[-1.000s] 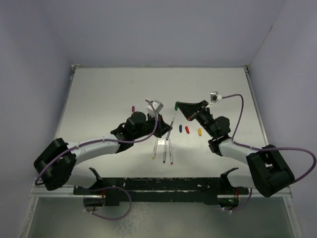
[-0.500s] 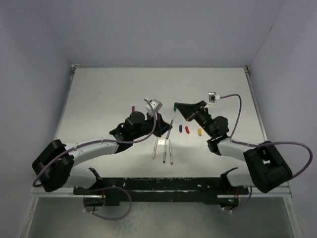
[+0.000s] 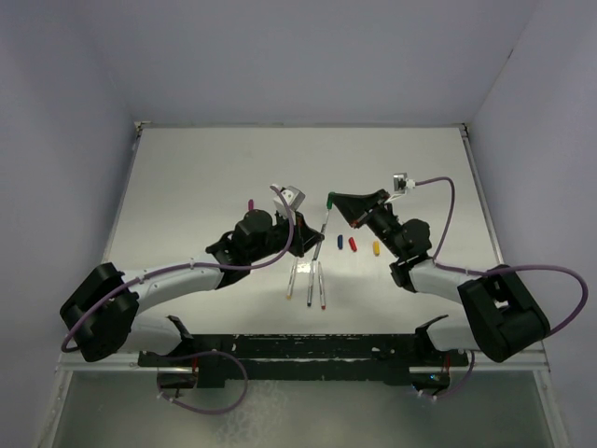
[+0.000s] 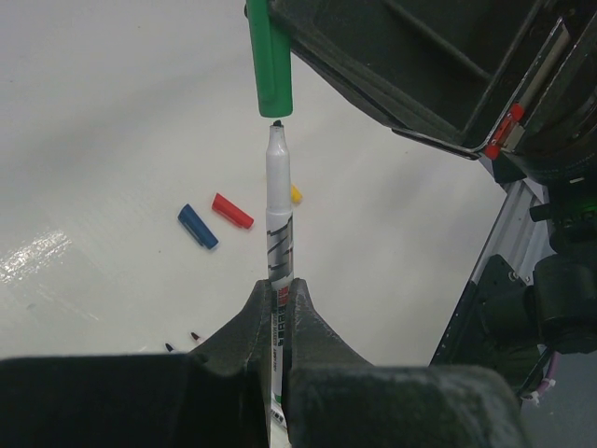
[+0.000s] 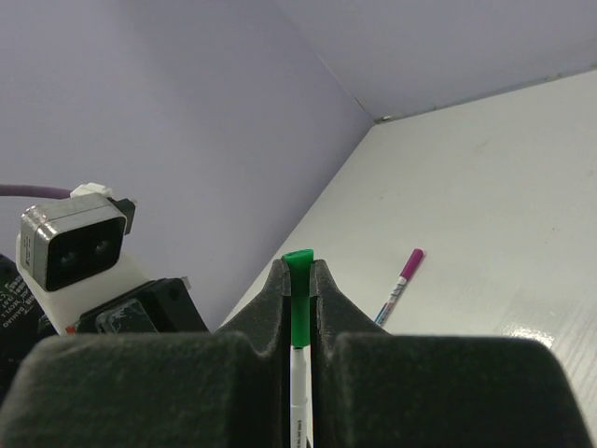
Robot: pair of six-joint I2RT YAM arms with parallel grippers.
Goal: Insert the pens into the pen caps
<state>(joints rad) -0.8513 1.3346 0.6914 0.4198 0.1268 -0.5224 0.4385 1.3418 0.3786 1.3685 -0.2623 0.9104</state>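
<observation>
The left gripper point(image 4: 277, 287) is pinched on a pen point(image 4: 277, 201), gripping the printed lower barrel so the pen stands out past the fingers with its dark tip free. The right gripper point(image 5: 298, 273) is pressed together on the green cap point(image 5: 298, 297), which sits between its pads with one end poking out. In the left wrist view the green cap hangs in line with the pen, its open end right at the tip; the tip is not inside. Both are held above the table point(image 3: 205, 177) near its middle, between the two arms. On the table to the right of the pen lie the blue cap point(image 4: 198, 227), red cap point(image 4: 231, 211) and yellow cap point(image 4: 296, 194), in a row, apart from each other. Nearer the arm bases lie three pens point(image 3: 309, 283) side by side. A purple-capped pen point(image 5: 399, 285) lies on the table far to the left.
</observation>
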